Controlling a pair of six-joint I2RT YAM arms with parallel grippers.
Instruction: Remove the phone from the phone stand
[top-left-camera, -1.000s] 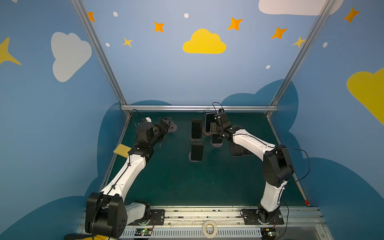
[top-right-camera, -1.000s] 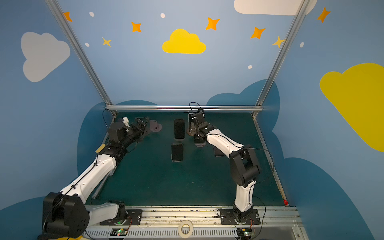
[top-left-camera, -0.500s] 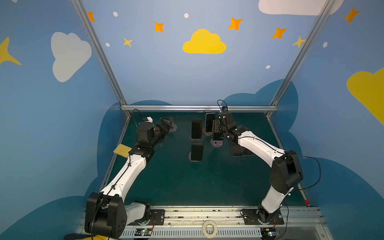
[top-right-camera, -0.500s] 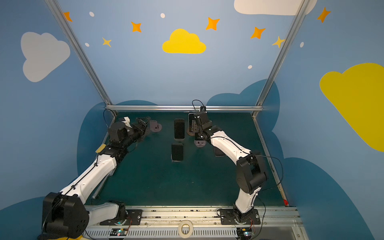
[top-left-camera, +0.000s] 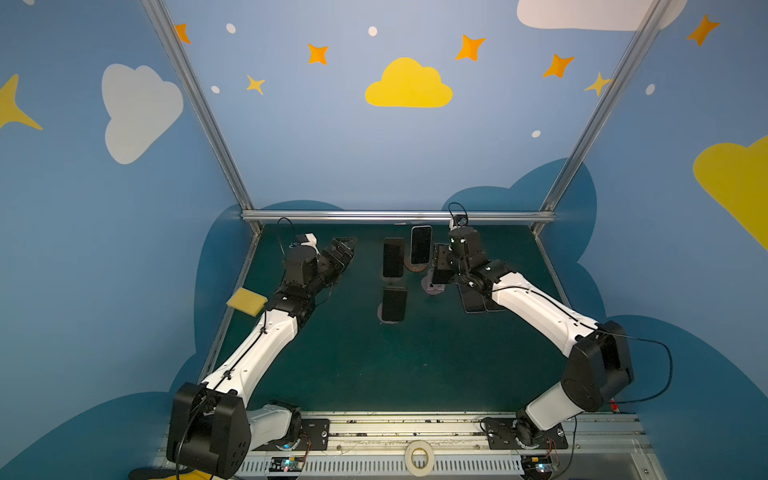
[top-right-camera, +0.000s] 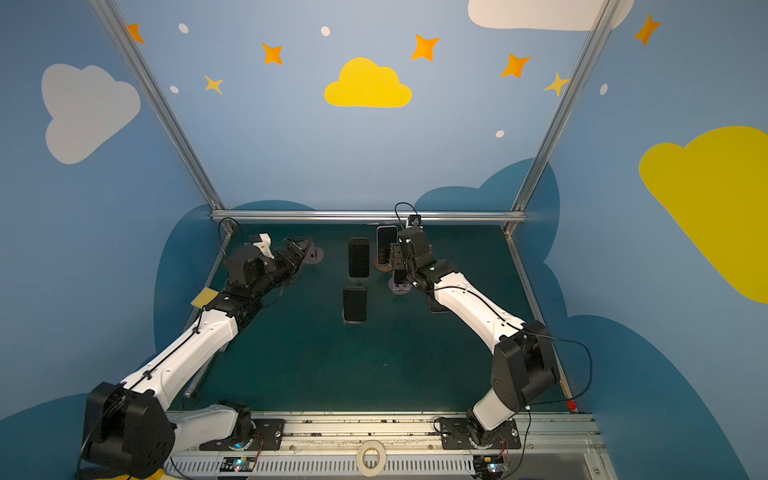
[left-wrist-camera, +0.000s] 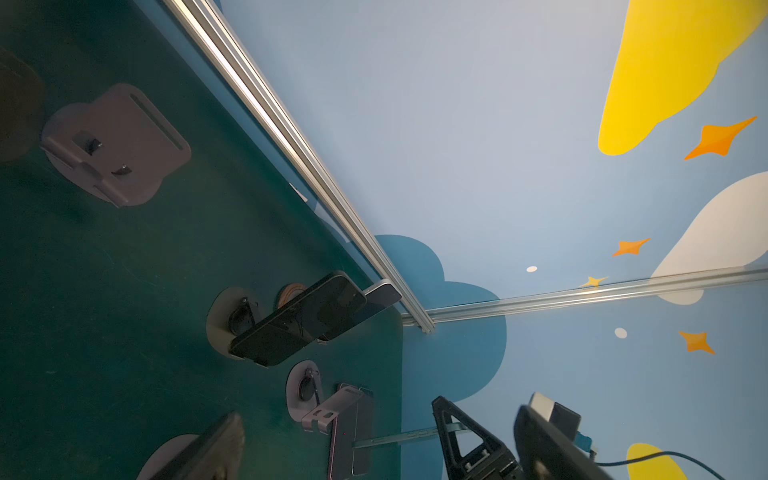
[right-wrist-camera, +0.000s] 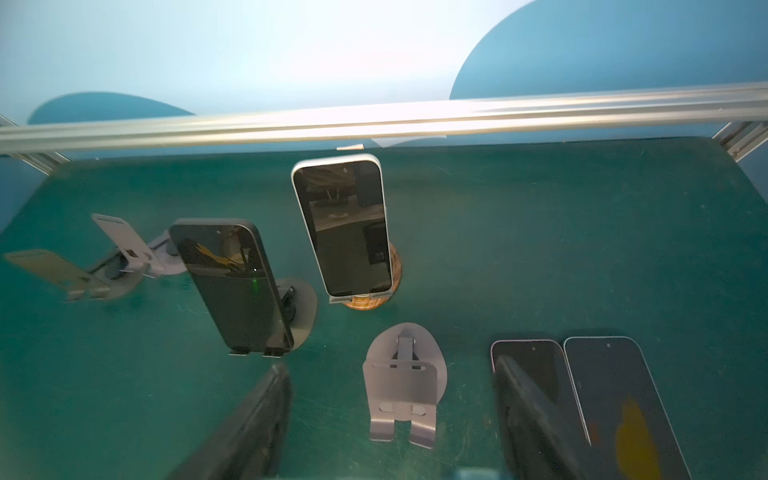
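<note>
White-edged phone (right-wrist-camera: 343, 226) with dark glass stood upright on wooden stand (right-wrist-camera: 368, 300). Right gripper (right-wrist-camera: 390, 419) partly open, holding a phone; left gripper (top-left-camera: 343, 249) wide, empty.

Both top views are looking down from high above the near rail toward twelve o'clock, sharing the whole green table (top-left-camera: 374, 365). Each wrist camera is looking across the table from above, both catching the white-edged phone (right-wrist-camera: 343, 224).
</note>
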